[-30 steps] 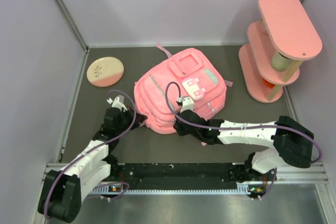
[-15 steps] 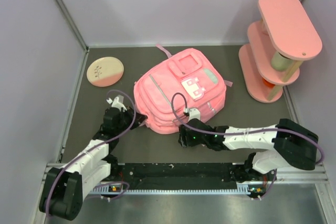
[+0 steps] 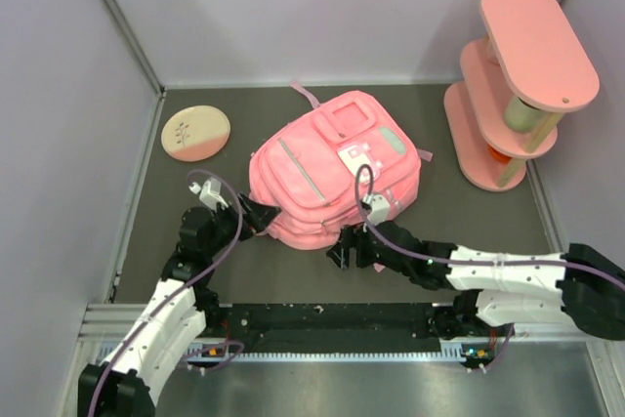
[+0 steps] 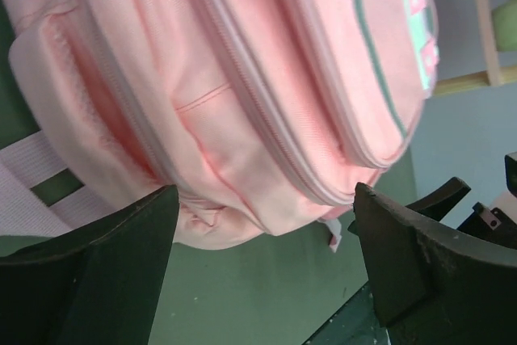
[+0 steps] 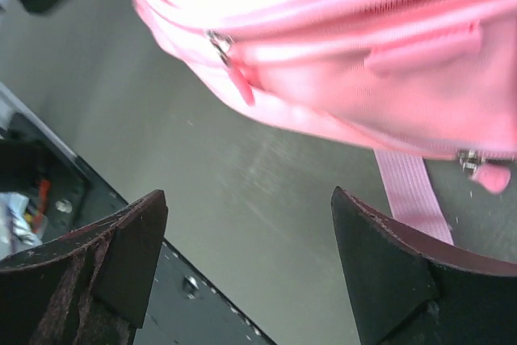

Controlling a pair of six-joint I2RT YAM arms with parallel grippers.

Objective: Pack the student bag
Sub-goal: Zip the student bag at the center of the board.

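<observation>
Pink student bag [image 3: 332, 168] lying flat mid-table, front pockets up. Left gripper [image 3: 256, 214] right by bag's near-left corner, jaws wide, nothing in them. Right gripper [image 3: 344, 251] just off bag's near edge, also wide, empty. Round plate [image 3: 195, 133] far-left, pink tiered shelf [image 3: 518, 85] far-right.

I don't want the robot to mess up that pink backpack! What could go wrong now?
1. The loose strap of the student bag lies right by the open right end effector, which might snag it and drag the bag.
2. The right arm's cable loops over the bag and could catch on it.
3. The left end effector, open too, may pinch fabric instead of a zipper.
</observation>
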